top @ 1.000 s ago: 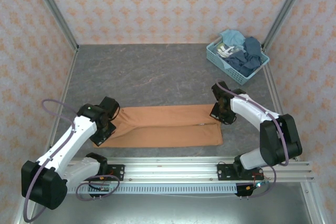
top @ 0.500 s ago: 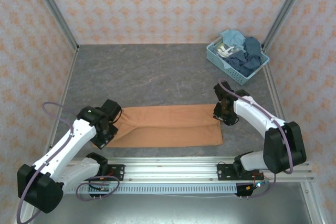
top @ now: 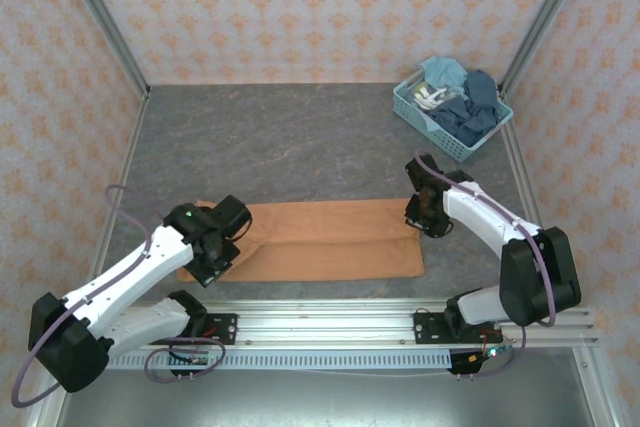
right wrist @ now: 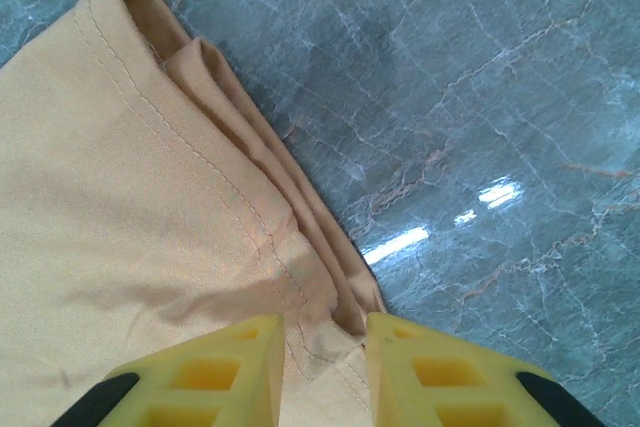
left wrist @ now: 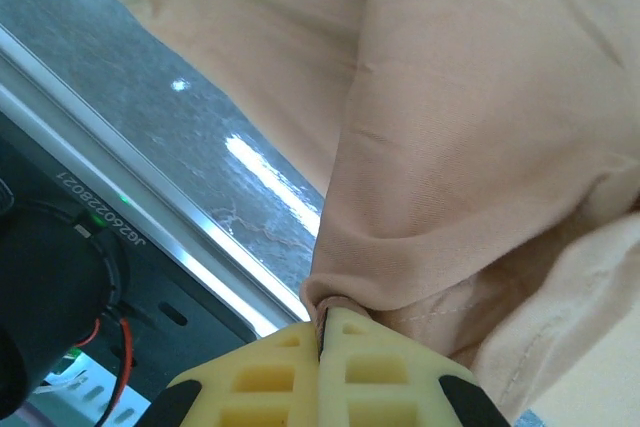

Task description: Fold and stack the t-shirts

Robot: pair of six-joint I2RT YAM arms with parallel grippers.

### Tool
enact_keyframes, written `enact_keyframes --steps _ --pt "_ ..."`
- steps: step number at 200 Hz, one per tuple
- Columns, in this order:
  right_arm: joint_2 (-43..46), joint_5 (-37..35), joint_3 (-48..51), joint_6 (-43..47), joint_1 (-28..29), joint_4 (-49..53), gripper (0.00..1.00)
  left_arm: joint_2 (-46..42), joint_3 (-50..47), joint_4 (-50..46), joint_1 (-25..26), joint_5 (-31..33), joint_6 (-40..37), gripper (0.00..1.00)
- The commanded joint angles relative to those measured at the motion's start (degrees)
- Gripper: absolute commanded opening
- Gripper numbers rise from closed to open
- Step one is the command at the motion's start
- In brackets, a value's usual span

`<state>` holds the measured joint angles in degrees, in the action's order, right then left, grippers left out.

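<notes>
An orange-tan t-shirt (top: 330,242) lies folded into a long band across the near part of the grey table. My left gripper (top: 213,252) is at its left end, shut on a bunched fold of the cloth (left wrist: 470,127), which hangs lifted from the pinched fingertips (left wrist: 352,339). My right gripper (top: 420,219) sits at the shirt's right edge. Its fingers (right wrist: 235,357) are open and straddle the stitched hem (right wrist: 300,277), which rests on the table. No chest print is visible.
A pale blue lattice basket (top: 415,112) holding several blue and grey garments stands at the back right. An aluminium rail (top: 320,322) runs along the table's near edge, close below the shirt and the left gripper (left wrist: 325,319).
My left gripper has moved right and slightly toward me, dragging the shirt's left end inward over the band. The right gripper has stayed at the right hem.
</notes>
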<state>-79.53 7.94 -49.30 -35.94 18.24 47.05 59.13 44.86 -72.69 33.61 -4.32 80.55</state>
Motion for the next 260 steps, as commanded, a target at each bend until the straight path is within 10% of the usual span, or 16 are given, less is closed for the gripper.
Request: enact_keyframes --steps 1,241,260 --pt "-0.6 -0.6 -1.0 0.1 0.3 -0.3 0.27 2.3 1.6 1.5 3.2 0.2 3.7 0.0" --pt "-2.5 -0.3 -1.9 0.8 0.3 -0.2 0.25 7.9 5.9 2.4 11.1 4.3 0.8 0.0" --pt "-2.0 -0.6 -2.5 0.8 0.3 0.3 0.25 7.1 6.2 1.3 10.1 4.8 -0.3 0.36"
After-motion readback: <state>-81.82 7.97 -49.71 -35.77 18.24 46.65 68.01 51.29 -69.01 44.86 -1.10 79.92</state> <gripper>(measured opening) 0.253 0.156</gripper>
